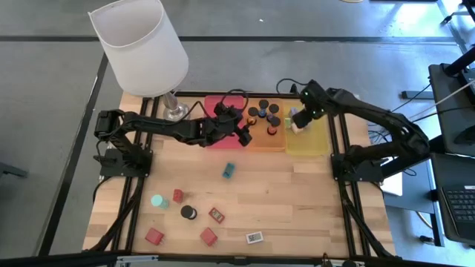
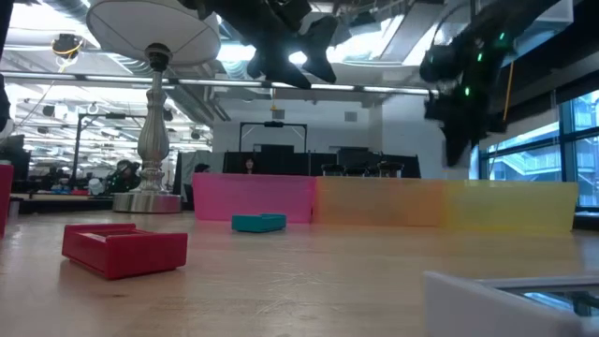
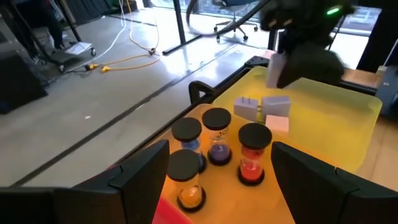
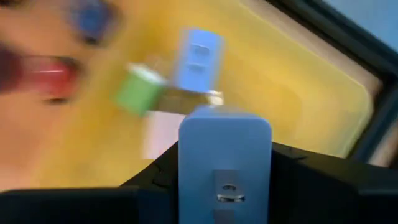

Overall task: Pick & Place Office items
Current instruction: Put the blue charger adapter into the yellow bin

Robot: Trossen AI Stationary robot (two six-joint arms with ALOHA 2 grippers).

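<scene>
Placement step: lavender cube [image 4: 224, 167] is pinched by right gripper [image 1: 299, 121] over yellow tray [image 1: 320, 141]; release is required next. Left gripper [image 3: 217, 186] is spread.

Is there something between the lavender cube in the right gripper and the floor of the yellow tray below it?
The right gripper holds the lavender cube above the yellow tray. Directly under it lie other cubes, among them a green one. The bare tray floor beside them is free.

The trays [image 1: 223, 141] were pink, orange and yellow — the cube [image 4: 224, 163] was pale lavender, the lamp [image 1: 141, 48] white.
</scene>
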